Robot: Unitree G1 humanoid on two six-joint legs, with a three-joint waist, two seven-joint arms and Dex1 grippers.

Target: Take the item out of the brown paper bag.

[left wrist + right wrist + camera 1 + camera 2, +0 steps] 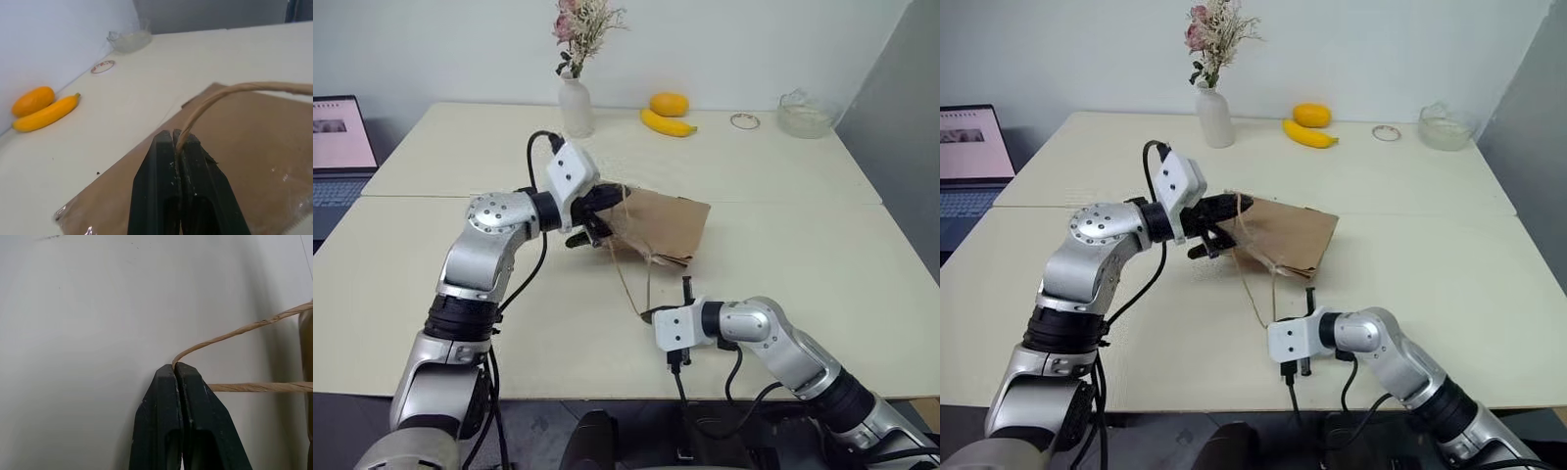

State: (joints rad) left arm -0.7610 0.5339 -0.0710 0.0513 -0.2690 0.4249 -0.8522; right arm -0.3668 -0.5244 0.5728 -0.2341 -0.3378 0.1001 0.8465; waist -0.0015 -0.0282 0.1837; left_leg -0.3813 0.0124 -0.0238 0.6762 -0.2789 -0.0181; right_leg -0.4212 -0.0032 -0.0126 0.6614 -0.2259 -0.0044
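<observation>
Head views, brown paper bag (661,227): it lies flat on the cream table (803,245), its mouth turned toward the robot, so its two loop handles are the easiest things to catch.
Head views, left gripper (598,233): it sits at the near left corner of the bag's mouth, raised off the table, probably to pull that side of the mouth up.
Head views, right gripper (685,286): low over the table, nearer the robot than the bag, with a thin tan loop handle (628,289) running from the bag down to it; I judge it is drawing the other side of the mouth the opposite way.
Head views, far edge: a white vase of dried flowers (575,106), an orange fruit (669,103), a banana (668,123) and a glass bowl (803,116) stand well apart from the bag, out of the arms' way.
Left wrist view: the two black fingers (156,196) are pressed together on a tan handle, with the brown paper just beyond.
Right wrist view: the fingers (161,421) are pinched together on the thin handle loop just above the tabletop.
The item: no bottle is visible; presumably it is inside the flat bag, which must be opened first.
</observation>
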